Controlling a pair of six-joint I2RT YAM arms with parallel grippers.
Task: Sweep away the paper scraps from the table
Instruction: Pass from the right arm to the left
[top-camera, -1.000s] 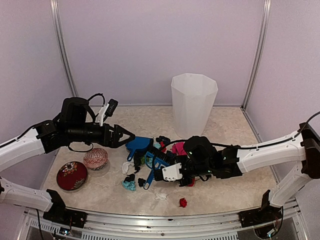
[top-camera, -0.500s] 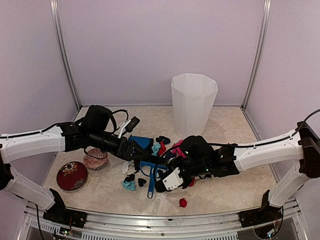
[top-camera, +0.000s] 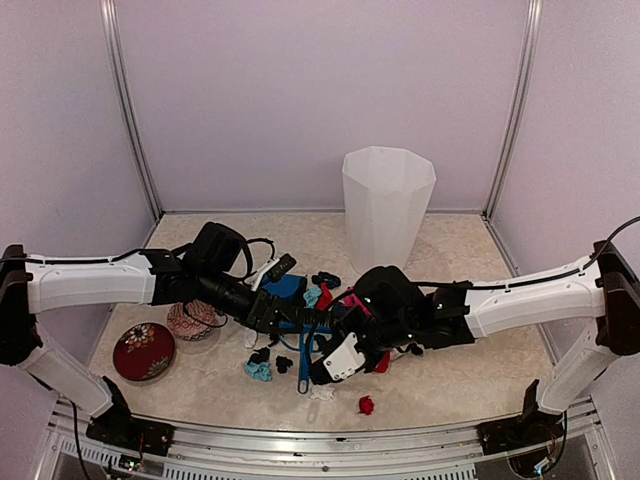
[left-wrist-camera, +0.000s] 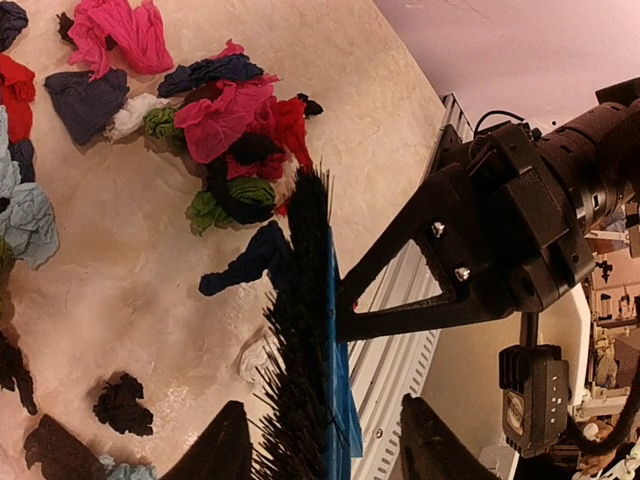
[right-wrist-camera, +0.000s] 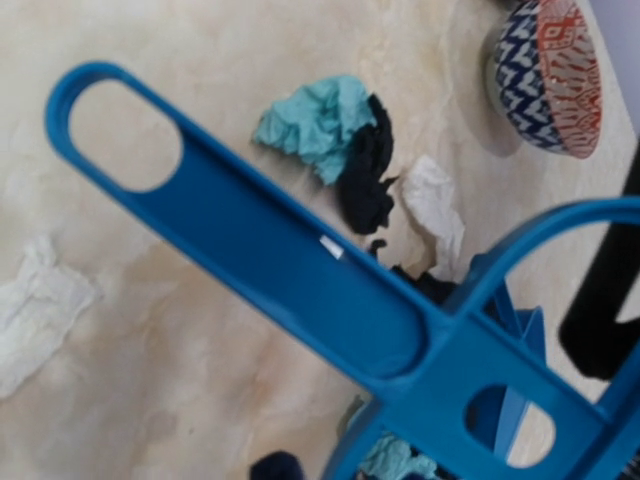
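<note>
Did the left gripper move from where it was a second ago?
Yes. In the top view the left gripper has slid right and down: it was higher than the pink bowl, now level with it, among the paper scraps.

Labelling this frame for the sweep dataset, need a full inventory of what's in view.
crumpled paper scraps: many, pink, red, black, teal, green, white; mid-table, around the brush
blue plastic brush with black bristles: one, mid-table
blue plastic dustpan: one, behind the brush
tall white faceted bin: one, rear of table
pink patterned bowl: one, left side
dark red floral dish: one, left front
beige marble-patterned table: one
left hand: open astride the bristles
right hand: shut on the brush
</note>
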